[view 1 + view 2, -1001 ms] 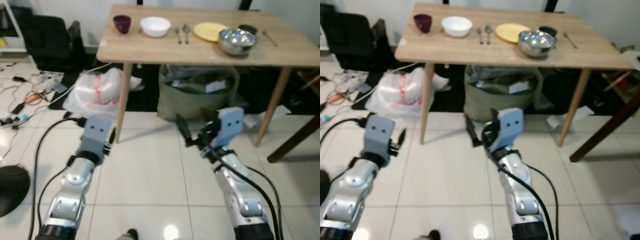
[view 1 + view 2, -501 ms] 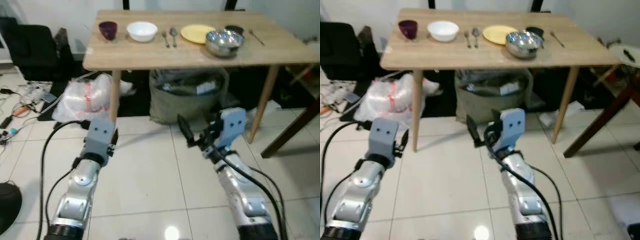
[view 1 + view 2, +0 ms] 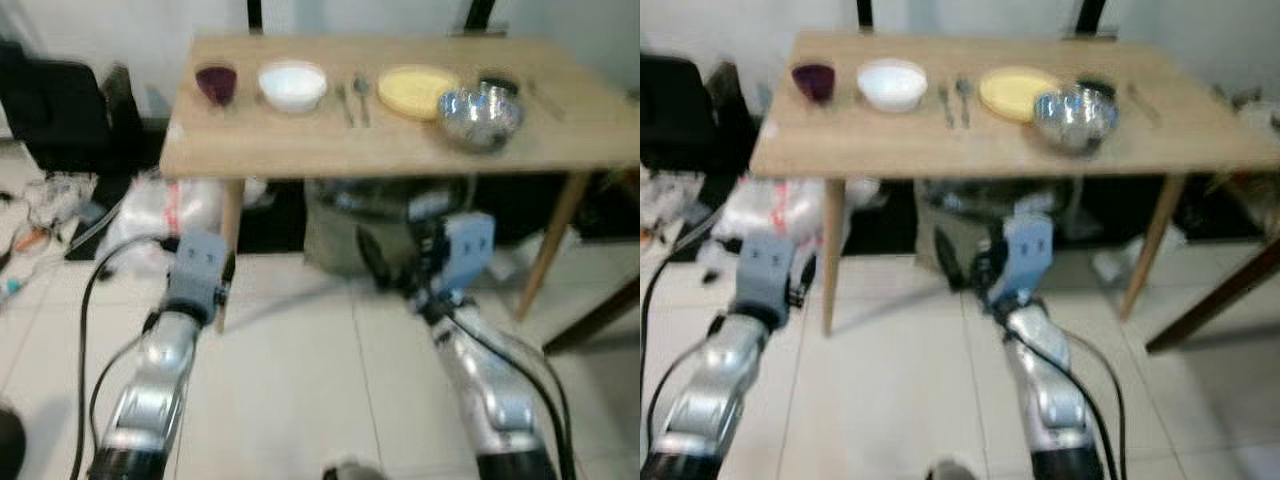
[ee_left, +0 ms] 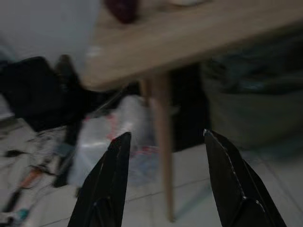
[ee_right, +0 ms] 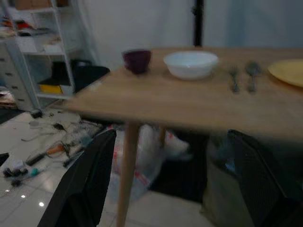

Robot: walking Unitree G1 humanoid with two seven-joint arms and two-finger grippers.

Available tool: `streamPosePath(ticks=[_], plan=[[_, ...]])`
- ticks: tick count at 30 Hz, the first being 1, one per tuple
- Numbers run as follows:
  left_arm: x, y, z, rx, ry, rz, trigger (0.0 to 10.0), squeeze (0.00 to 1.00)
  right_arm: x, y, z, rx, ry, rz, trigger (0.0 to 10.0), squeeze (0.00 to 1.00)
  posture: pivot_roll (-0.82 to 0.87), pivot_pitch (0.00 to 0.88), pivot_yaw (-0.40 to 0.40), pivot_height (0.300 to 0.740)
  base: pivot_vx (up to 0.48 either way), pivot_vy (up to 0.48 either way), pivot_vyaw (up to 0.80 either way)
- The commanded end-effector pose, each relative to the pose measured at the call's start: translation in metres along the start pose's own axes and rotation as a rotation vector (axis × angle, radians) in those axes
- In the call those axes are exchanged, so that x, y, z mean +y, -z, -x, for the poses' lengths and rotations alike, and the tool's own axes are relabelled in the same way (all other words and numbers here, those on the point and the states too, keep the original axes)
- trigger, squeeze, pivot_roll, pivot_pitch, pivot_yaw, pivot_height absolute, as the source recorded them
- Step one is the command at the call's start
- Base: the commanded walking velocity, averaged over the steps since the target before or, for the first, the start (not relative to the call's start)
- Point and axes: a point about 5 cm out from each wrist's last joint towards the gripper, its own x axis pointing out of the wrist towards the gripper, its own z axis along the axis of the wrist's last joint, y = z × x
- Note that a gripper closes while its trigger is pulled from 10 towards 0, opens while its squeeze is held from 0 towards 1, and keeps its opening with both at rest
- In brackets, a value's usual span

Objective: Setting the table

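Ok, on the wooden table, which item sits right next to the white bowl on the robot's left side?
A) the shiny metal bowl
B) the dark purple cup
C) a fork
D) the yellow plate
B. The dark purple cup stands just to the left of the white bowl near the table corner; the cutlery, yellow plate and metal bowl all lie to the bowl's right.

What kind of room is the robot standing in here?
Probably a lab or office workspace: a wooden table laid with a white bowl, a yellow plate and a steel bowl, on a white tiled floor with bags underneath.
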Motion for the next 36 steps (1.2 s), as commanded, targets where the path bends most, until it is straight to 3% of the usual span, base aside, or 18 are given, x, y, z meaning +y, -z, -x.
streamPosePath(ticks=[1, 7, 12, 29, 33, 36], plan=[[0.008, -0.007, 0.001, -0.055, -0.016, -0.026, 10.0, 0.0, 0.003, -0.011, -0.004, -0.061, 0.001, -0.026, 10.0, 0.0, -0.1, 0.0, 0.013, 0.74, 0.48, 0.0, 0.0], [0.018, -0.036, -0.003, -0.193, 0.0, -0.011, 10.0, 0.0, 0.004, -0.043, -0.014, -0.188, 0.0, -0.045, 10.0, 0.0, -0.1, 0.0, 0.014, 0.74, 0.48, 0.0, 0.0], [0.023, -0.042, -0.008, -0.204, -0.006, -0.018, 10.0, 0.0, 0.013, -0.052, -0.022, -0.225, -0.033, -0.078, 10.0, 0.0, -0.09, 0.0, 0.017, 0.74, 0.48, 0.0, 0.0], [0.022, -0.04, -0.005, -0.2, 0.022, -0.028, 10.0, 0.0, 0.04, -0.015, -0.028, -0.063, -0.097, -0.166, 10.0, 0.0, -0.07, 0.002, 0.026, 0.74, 0.48, 0.0, 0.0], [0.022, -0.039, -0.004, -0.196, 0.021, -0.03, 10.0, 0.0, 0.042, -0.01, -0.03, -0.049, -0.092, -0.161, 10.0, 0.0, -0.07, 0.002, 0.025, 0.74, 0.48, 0.0, 0.0], [0.02, -0.038, -0.004, -0.194, 0.029, -0.029, 10.0, 0.0, 0.042, 0.001, -0.03, -0.002, -0.062, -0.09, 10.0, 0.0, -0.07, 0.003, 0.022, 0.74, 0.48, 0.0, 0.0]])
